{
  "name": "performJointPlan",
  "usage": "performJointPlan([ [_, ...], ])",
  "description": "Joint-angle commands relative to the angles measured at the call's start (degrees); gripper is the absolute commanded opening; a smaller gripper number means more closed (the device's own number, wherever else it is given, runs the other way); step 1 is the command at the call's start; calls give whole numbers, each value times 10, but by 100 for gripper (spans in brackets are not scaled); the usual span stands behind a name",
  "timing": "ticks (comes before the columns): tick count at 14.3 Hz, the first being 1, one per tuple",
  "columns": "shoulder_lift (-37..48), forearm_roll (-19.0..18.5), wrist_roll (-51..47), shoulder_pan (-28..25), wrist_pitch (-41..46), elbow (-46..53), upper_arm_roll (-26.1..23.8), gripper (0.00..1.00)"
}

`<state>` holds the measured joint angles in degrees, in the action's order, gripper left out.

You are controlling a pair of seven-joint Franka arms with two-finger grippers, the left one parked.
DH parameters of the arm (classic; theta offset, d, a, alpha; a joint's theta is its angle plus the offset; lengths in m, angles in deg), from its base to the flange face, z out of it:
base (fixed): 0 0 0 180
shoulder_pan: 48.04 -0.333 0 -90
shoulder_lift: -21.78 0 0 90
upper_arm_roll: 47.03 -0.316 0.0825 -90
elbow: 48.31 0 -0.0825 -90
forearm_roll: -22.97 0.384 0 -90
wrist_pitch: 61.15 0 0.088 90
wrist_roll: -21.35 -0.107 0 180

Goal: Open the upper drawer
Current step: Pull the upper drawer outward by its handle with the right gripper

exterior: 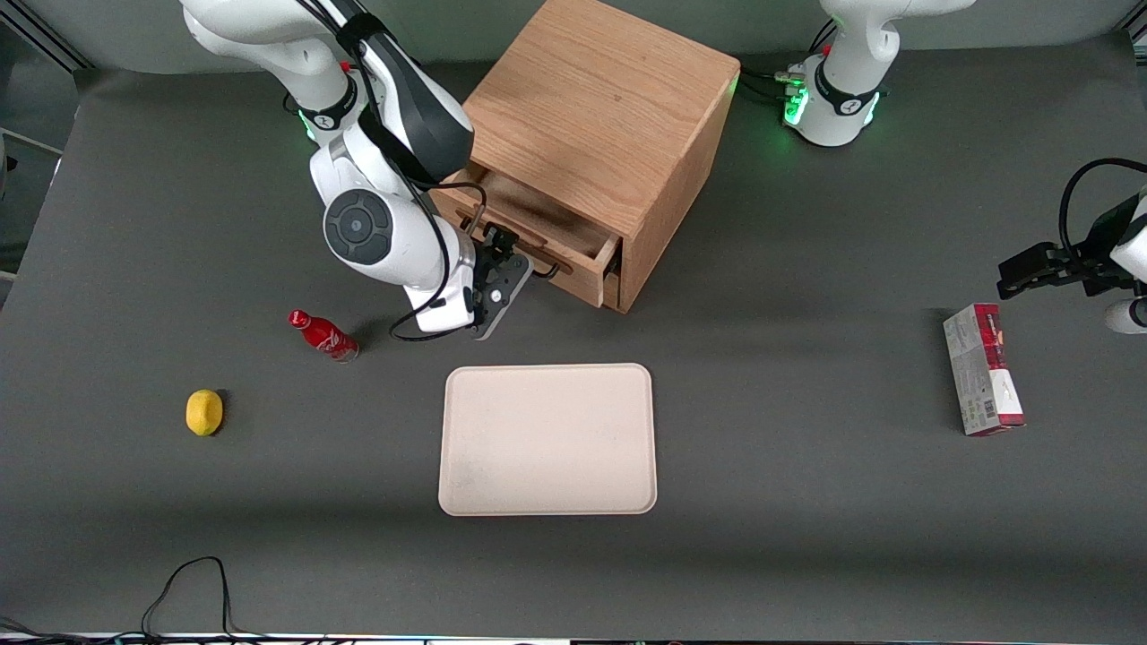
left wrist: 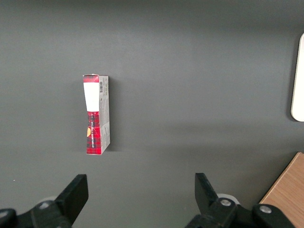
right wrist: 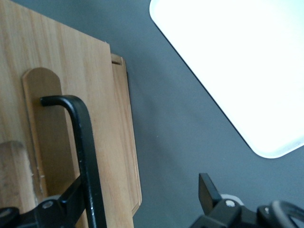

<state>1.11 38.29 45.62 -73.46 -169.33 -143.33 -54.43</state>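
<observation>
The oak cabinet (exterior: 596,116) stands near the middle of the table. Its upper drawer (exterior: 573,269) is pulled partway out, so the empty inside shows. In the right wrist view the drawer's light-wood front (right wrist: 102,118) carries the thin black bar handle (right wrist: 88,152). My right gripper (exterior: 502,246) is at the drawer front, level with the handle. The gripper (right wrist: 140,194) is open and wide. The handle runs just inside one finger (right wrist: 69,199), while the other finger (right wrist: 207,187) hangs over bare table. Nothing is clamped.
A beige tray (exterior: 547,439) lies nearer the front camera than the cabinet. Toward the working arm's end lie a red bottle (exterior: 323,334) and a lemon (exterior: 204,412). A red and white carton (exterior: 981,381) lies toward the parked arm's end.
</observation>
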Motion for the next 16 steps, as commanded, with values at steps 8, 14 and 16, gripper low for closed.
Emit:
performJointPlan([
  [8,-36,10,57,31,3,46,0,100],
  [14,-42,7,69,49,3,55,0,100],
  [16,-50,7,78,50,3,69,0,100],
])
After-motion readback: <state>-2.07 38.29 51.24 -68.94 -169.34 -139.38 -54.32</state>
